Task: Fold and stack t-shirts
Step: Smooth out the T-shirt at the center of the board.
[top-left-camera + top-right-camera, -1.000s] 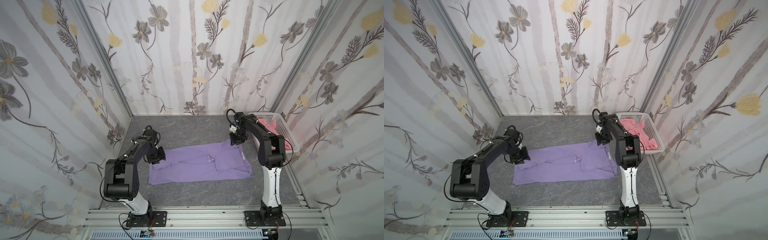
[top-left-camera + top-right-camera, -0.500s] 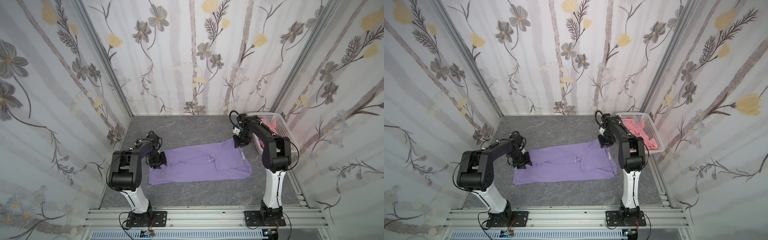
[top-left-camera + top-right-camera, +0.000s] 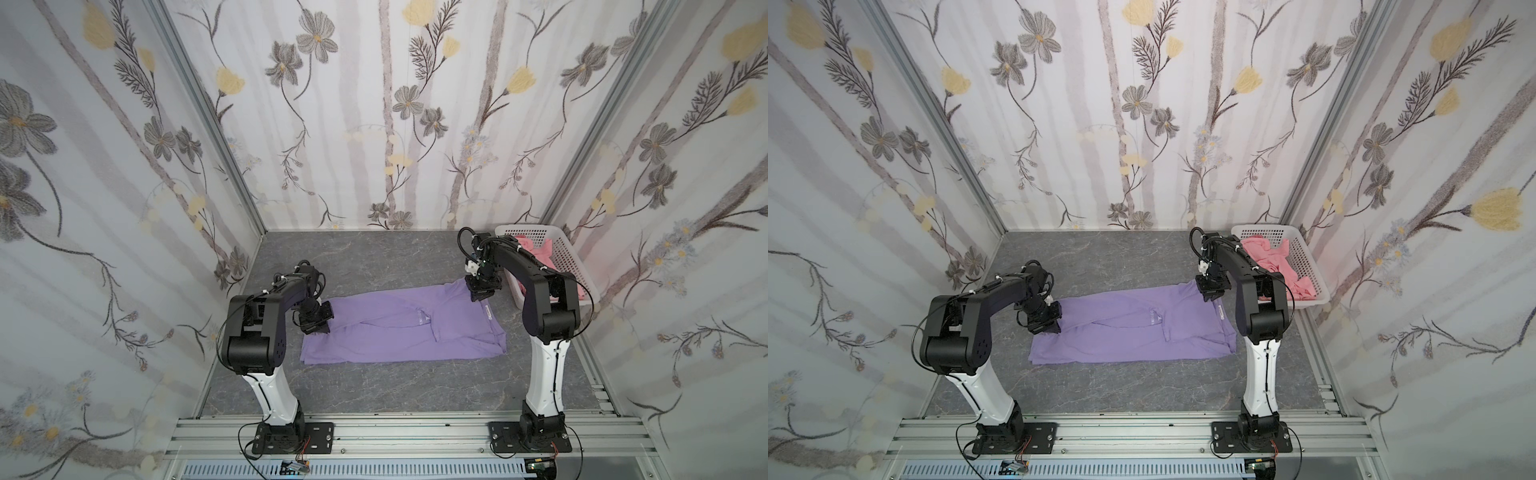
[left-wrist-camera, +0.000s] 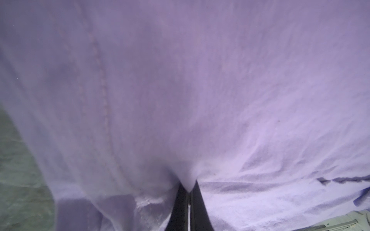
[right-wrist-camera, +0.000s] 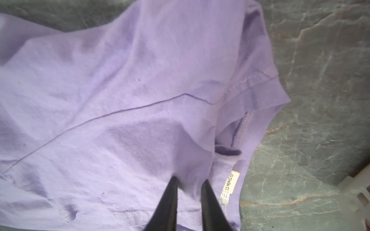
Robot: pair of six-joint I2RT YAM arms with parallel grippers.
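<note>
Left end effector (image 4: 189,186) is pinched tight on the far corner of the lavender t-shirt (image 3: 399,332) at its hem end, and cloth tents up from the jaws. Right end effector (image 5: 190,181) stands narrow, closing on a pucker of the same shirt close to the collar label (image 5: 230,186). The shirt lies as a long band across the desk (image 3: 374,386), so the step in hand looks like folding the far edge toward the near one. Done well, both arms rise together, keep that edge taut and lay it evenly. The salmon-pink garment (image 3: 1271,257) sits crumpled in the white basket (image 3: 1264,228) at the right rear. Floral walls (image 3: 374,104) enclose the grey marbled desk on three sides.
</note>
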